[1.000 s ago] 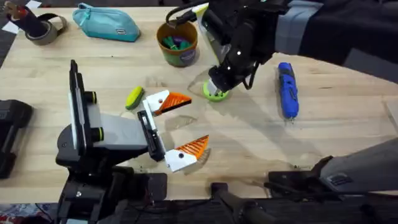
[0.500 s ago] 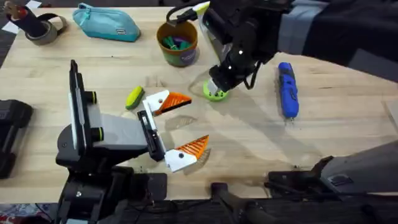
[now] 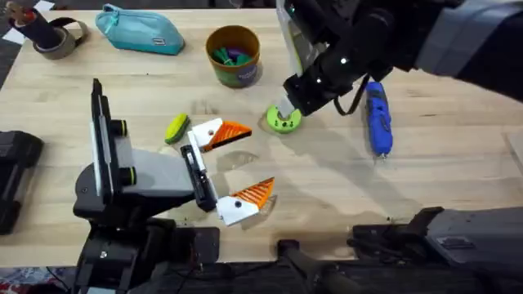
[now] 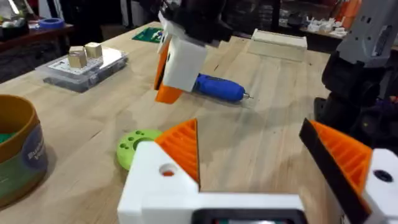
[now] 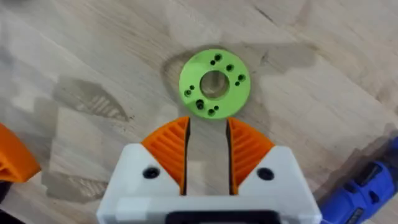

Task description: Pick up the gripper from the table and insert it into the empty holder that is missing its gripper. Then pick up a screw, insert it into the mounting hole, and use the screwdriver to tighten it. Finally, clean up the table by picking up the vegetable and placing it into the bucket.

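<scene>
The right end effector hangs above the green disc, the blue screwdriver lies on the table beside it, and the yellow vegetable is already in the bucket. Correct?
Not quite. In the overhead view the vegetable lies on the table by the left end effector, not in the bucket. The right end effector, disc and screwdriver are as stated.

Overhead looks down; both wrist views, closer, share the green disc (image 5: 214,83).

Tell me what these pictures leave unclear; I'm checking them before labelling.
Right wrist view: screwdriver cut off by the corner.
Left wrist view: bucket cut off by the edge; screwdriver's rear hidden behind the right gripper.
Overhead: bucket's contents too small to identify.
</scene>
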You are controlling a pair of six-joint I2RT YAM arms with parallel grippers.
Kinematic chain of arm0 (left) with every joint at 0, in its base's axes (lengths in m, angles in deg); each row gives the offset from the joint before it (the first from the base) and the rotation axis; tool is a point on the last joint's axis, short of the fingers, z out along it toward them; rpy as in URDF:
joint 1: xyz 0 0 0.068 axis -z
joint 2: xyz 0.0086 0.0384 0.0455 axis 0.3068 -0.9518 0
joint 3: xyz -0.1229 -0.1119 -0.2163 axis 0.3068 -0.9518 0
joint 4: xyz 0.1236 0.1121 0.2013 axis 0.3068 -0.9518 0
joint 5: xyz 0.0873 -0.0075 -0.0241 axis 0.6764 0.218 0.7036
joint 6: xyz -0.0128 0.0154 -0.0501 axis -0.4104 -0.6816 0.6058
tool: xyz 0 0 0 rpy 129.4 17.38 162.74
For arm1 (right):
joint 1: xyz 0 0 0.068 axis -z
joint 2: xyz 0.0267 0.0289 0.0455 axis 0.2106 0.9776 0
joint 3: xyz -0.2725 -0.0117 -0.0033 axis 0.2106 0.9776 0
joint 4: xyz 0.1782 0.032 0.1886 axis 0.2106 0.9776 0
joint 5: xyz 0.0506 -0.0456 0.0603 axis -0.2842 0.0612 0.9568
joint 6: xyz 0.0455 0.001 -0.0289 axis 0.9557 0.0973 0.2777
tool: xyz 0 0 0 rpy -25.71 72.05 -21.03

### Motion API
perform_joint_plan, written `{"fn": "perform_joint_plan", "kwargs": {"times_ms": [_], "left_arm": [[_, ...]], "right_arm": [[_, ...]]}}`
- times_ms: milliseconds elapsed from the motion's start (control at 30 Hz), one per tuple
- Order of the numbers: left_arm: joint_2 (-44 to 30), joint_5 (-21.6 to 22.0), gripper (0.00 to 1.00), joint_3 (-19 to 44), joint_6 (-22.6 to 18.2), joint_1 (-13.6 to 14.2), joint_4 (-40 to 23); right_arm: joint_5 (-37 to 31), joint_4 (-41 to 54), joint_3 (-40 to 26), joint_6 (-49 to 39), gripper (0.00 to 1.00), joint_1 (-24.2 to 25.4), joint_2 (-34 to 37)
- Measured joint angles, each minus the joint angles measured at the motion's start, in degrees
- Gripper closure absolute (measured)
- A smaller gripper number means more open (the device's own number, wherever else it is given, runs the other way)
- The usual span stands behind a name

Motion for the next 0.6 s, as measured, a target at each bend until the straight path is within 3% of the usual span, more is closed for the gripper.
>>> {"fn": "perform_joint_plan", "kwargs": {"times_ms": [300,600], "left_arm": [[0.0,0.0,0.009,0.0,0.0,0.0,0.0],[0.0,0.0,0.009,0.0,0.0,0.0,0.0]], "right_arm": [[0.0,-8.2,8.4,0.2,0.662,-1.6,-0.3],[0.0,-13.9,11.2,0.4,0.662,-1.7,0.2]]}}
